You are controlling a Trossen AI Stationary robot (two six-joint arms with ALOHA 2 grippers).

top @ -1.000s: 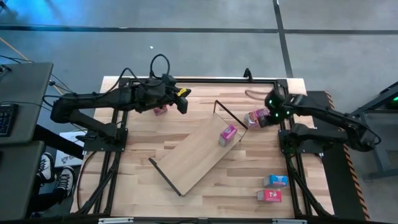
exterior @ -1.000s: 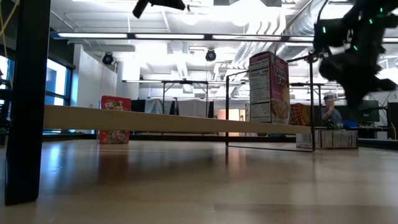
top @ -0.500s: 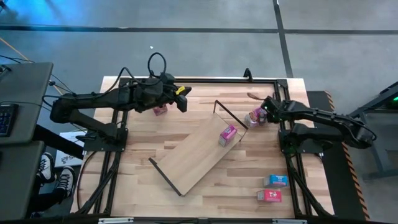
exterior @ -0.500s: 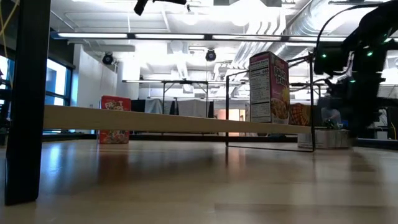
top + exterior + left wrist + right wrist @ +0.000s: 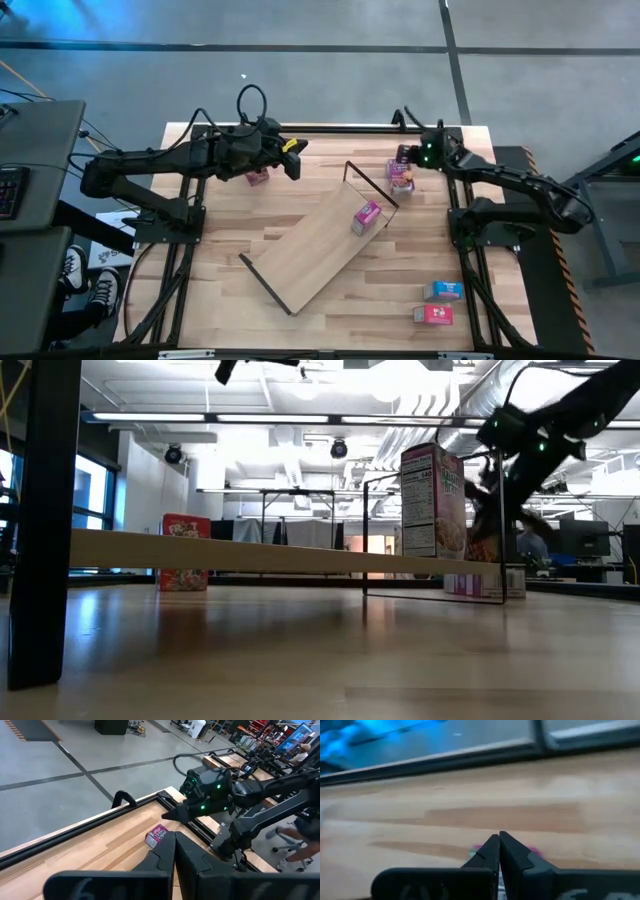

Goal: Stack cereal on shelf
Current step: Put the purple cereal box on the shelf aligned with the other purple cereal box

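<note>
- The shelf [image 5: 318, 246] lies diagonally across the middle of the bench [image 5: 220, 300], a black wire frame at each end.
- One pink cereal box [image 5: 366, 216] stands on the shelf near its far end. As far as the pictures show, that is the only box placed so far.
- The right gripper [image 5: 412, 160] is at the far right of the bench, just beyond the shelf's end, over a small pink box [image 5: 402, 176] lying on the bench. In the right wrist view its fingers look pressed together at the tips with a bit of pink behind them; I judge the box is not pinched, though that view is too blurred to be sure.
- The left gripper [image 5: 291, 158] hangs over the far left of the bench beside another pink box [image 5: 258, 177] that sits on the wood. In the left wrist view its fingertips [image 5: 167, 854] meet, holding nothing.
- Two more boxes lie well apart from the shelf at the near right corner: a blue box [image 5: 443, 290] and, just beside it, a red box [image 5: 433, 315].
- Count from above: five cereal boxes in sight: three pink, one blue, one red. One on the shelf, four still on the bench. One shelf, two arms.
- Judged progress: early. Most of the work is left, and the box at the right gripper looks like the one in hand next.
</note>
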